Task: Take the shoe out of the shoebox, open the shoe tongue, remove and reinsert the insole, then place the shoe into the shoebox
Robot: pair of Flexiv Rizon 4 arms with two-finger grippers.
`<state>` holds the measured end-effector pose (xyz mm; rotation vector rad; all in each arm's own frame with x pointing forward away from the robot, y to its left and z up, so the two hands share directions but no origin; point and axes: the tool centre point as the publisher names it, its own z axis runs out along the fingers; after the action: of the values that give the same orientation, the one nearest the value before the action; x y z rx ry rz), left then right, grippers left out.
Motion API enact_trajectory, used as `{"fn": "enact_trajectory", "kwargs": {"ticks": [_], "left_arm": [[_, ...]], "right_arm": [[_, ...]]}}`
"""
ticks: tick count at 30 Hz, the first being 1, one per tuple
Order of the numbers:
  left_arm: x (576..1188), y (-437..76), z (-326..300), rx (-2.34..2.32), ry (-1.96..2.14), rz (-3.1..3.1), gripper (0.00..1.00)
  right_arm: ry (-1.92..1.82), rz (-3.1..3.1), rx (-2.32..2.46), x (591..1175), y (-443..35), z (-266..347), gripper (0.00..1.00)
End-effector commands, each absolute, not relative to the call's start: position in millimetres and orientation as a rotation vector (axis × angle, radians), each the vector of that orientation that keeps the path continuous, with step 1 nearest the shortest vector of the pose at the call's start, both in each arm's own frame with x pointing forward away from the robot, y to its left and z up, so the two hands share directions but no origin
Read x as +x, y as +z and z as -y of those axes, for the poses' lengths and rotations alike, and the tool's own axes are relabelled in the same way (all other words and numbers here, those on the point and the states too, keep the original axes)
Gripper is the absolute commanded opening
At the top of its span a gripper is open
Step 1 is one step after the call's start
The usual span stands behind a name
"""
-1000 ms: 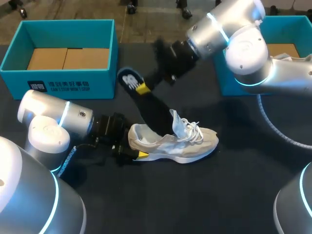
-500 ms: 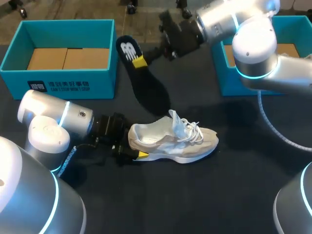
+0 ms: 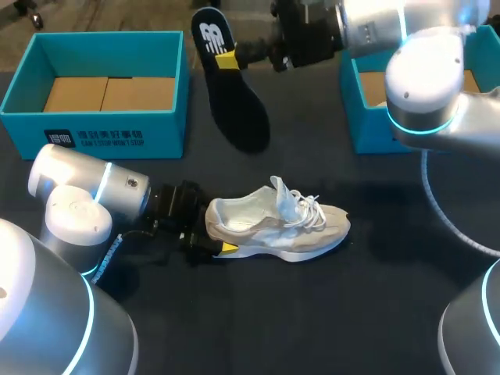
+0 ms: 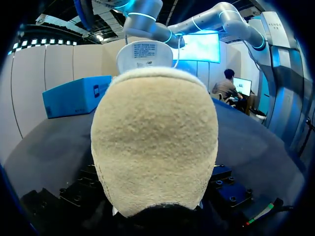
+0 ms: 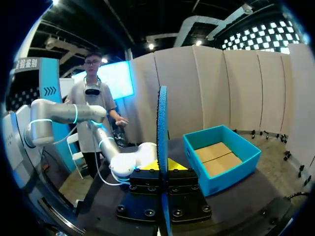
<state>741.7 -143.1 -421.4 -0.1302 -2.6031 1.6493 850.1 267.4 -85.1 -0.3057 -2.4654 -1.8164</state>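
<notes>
Left arm (image 3: 94, 191) enters low from the left, forearm near level, wrist pointing right. Left gripper (image 3: 209, 244) clamped on the shoe (image 3: 273, 226) heel, one yellow tip (image 3: 226, 248) showing at the near side. Right arm (image 3: 422, 70) enters from the right, elbow high, forearm reaching left across the far side. Right gripper (image 3: 234, 56) raised, pinched on the insole (image 3: 238, 109), a yellow tip (image 5: 150, 166) on each face.

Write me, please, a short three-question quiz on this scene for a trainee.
1. Fill in: the left gripper holds the shoe by its ____.
2. Which holds the insole in the air? A, left gripper; B, right gripper; C, neither.
3. True or false: the insole is inside the shoe.
Key: 1 heel; 2 B; 3 false.
</notes>
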Motion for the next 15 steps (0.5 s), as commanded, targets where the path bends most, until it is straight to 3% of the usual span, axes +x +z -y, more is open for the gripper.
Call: {"fn": "enact_trajectory", "kwargs": {"ticks": [1,15], "left_arm": [[741.4,-422.1,143.0,-0.13,1.648,2.605,0.0],[741.4,-422.1,143.0,-0.13,1.648,2.605,0.0]], "right_arm": [[-1.828,2.47,-0.32,845.3,-86.0,-263.8,0.0],[-1.84,2.45,-0.324,844.5,-84.8,-261.4,0.0]]}}
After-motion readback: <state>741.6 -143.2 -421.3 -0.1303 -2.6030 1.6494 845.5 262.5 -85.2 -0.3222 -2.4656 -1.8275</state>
